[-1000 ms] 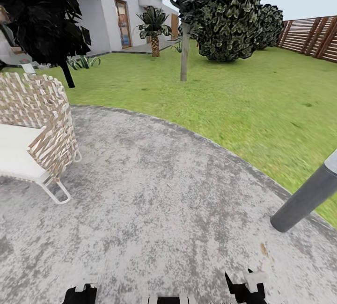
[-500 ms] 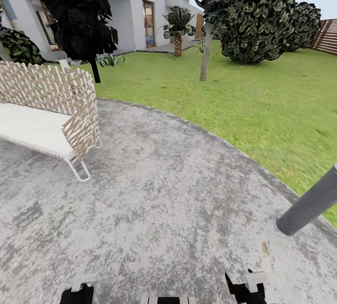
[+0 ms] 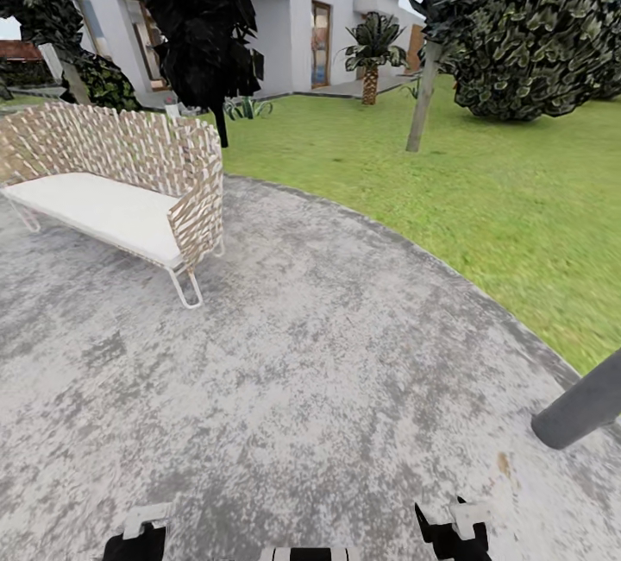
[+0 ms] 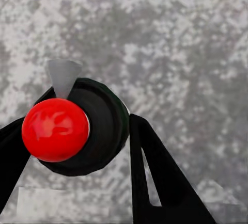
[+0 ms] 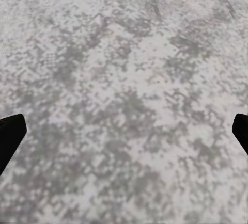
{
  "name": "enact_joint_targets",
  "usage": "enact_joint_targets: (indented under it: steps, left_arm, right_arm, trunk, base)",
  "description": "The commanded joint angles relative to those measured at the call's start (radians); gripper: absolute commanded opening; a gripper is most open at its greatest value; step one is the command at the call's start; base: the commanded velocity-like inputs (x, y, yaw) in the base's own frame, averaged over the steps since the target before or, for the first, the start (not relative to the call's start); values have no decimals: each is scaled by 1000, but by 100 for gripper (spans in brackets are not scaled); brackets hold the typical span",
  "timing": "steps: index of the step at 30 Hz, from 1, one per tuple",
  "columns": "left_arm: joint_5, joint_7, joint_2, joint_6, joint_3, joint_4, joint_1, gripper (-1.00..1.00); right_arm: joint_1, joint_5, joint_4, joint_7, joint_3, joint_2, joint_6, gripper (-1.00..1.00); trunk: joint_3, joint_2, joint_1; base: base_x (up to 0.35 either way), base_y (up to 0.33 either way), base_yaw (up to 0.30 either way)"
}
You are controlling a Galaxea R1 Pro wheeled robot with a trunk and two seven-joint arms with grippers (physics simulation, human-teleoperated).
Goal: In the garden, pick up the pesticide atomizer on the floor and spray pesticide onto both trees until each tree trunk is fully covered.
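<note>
Pickup done: left gripper point(image 4: 77, 146) pinches the dark round-bodied, red-capped pesticide atomizer point(image 4: 77, 131); right gripper point(image 5: 124, 131) spread, empty; spraying pending, pale-barked tree trunk point(image 3: 423, 99) upper right, well apart across the lawn point(image 3: 483, 198).

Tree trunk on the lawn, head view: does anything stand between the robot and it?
Nothing visible does. Open grey paving and then grass lead to the tree trunk; the wicker sofa sits off to the left.
</note>
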Motion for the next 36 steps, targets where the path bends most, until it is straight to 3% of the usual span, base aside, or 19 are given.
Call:
enact_joint_targets:
  steps: [1, 9, 28, 36]
  left_arm:
    - [10, 0, 0, -3, -1, 1, 0, -100]
    - [11, -3, 2, -4, 13, 1, 1, -100]
    - [12, -3, 1, -4, 16, 1, 1, -100]
    - [12, -2, 1, -4, 16, 1, 1, -100]
  right_arm:
    - [0, 1, 0, 2, 0, 0, -3, 100]
    - [0, 1, 0, 2, 0, 0, -3, 100]
    - [0, 1, 2, 2, 2, 0, -3, 100]
    - [0, 3, 1, 2, 2, 0, -3, 100]
  trunk:
    - [-1, 0, 0]
    - [-1, 0, 0]
    - [87, 4, -9]
    - [114, 60, -39]
  base:
    - [-11, -6, 279]
    - [-2, -1, 279]
    - [0, 0, 248]
    - [0, 0, 49]
